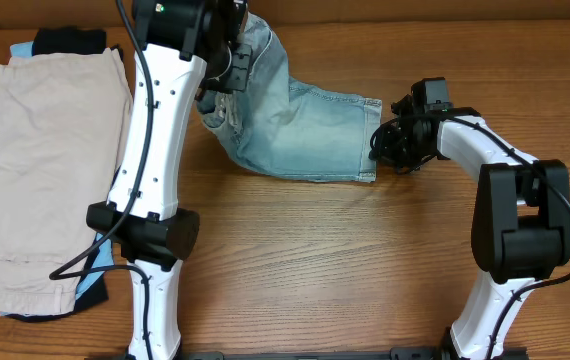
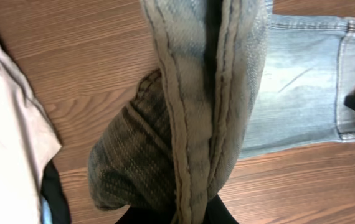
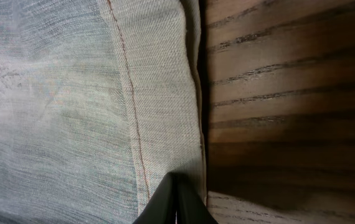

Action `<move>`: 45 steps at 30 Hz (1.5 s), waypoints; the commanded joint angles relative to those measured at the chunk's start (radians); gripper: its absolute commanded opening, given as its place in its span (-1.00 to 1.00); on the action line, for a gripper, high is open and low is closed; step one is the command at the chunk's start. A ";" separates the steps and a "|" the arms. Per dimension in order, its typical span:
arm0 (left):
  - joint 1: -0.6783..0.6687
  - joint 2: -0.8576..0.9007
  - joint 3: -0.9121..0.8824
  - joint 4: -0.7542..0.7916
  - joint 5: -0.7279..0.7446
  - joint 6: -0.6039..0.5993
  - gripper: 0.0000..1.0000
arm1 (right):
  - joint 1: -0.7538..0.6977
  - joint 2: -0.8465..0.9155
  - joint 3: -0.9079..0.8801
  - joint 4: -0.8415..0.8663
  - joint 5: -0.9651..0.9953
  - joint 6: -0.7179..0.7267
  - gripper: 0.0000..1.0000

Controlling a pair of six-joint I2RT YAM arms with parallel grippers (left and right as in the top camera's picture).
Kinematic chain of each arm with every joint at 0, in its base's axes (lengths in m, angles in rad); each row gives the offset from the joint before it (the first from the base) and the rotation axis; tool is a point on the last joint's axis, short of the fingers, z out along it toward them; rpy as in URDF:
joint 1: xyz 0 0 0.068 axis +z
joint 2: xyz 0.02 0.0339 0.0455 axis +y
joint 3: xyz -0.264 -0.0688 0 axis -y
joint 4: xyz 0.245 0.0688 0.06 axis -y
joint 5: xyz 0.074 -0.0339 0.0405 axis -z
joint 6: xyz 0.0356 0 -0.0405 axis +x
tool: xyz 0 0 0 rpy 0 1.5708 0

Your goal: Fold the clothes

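Denim shorts (image 1: pixel 300 125), soft yet weighty, lie on counter (image 1: pixel 365 260) toward 12 o'clock. Left end effector (image 1: pixel 225 75) pinches the bunched, lifted waist end; right end effector (image 1: pixel 383 140) presses down on the cuff at 3 o'clock. Thick seams should hold best.

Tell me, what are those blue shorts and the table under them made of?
The shorts look like faded light-blue denim: woven texture and reddish stitching along the hem. The table looks like wood or wood-grain laminate; dark grain lines show.
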 commanded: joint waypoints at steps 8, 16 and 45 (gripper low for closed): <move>-0.143 0.153 0.020 0.107 0.185 -0.058 -0.92 | 0.010 0.042 0.006 -0.005 0.013 0.001 -0.92; -0.260 0.240 0.019 0.229 0.236 -0.138 -0.88 | 0.010 0.042 0.006 -0.008 0.013 0.013 -0.92; 0.000 0.315 0.014 0.131 0.134 -0.183 1.00 | -0.138 -0.018 0.008 -0.032 -0.253 -0.042 0.78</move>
